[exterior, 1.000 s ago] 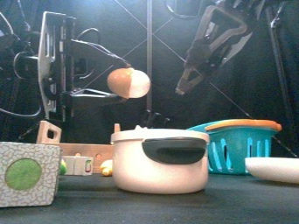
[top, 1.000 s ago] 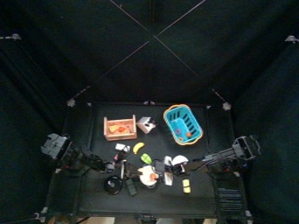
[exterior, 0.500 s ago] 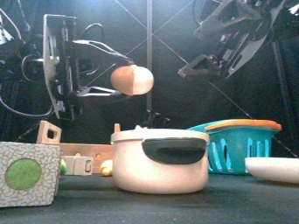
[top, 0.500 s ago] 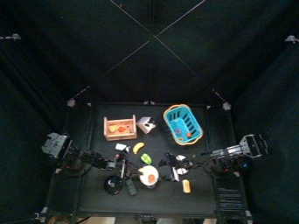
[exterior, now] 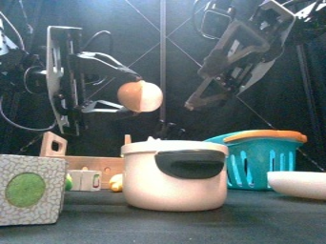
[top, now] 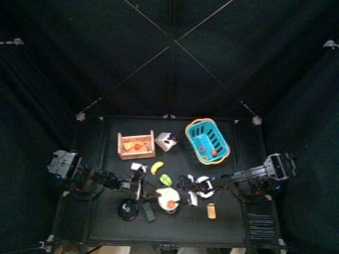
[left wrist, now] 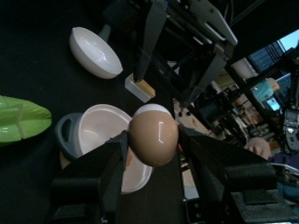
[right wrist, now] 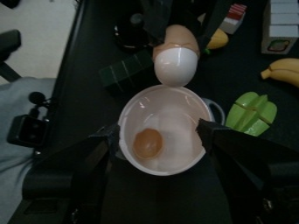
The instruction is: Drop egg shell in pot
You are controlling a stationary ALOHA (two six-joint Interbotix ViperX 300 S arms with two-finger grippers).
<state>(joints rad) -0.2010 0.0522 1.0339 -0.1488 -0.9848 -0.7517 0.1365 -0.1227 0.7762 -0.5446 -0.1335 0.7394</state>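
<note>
The egg shell (exterior: 140,93), half brown and half white, is held by my left gripper (exterior: 126,93) just above and slightly left of the white pot (exterior: 147,186). In the left wrist view the egg shell (left wrist: 153,134) sits between the jaws over the pot's rim (left wrist: 73,131). My right gripper (exterior: 219,78) hangs open and empty above the pot to the right. In the right wrist view the pot (right wrist: 187,98) holds an orange yolk (right wrist: 149,143), with the egg shell (right wrist: 176,57) beyond it.
A blue basket (exterior: 261,152) and a white bowl (exterior: 299,183) stand right of the pot. A cube box with a green spot (exterior: 29,189) and a wooden crate (top: 134,146) are on the left. A banana (right wrist: 278,70) and a green vegetable (right wrist: 254,112) lie nearby.
My right gripper swung up and to the right, then came back down toward the pot. The egg shell rose slightly and dropped back in my left gripper.
</note>
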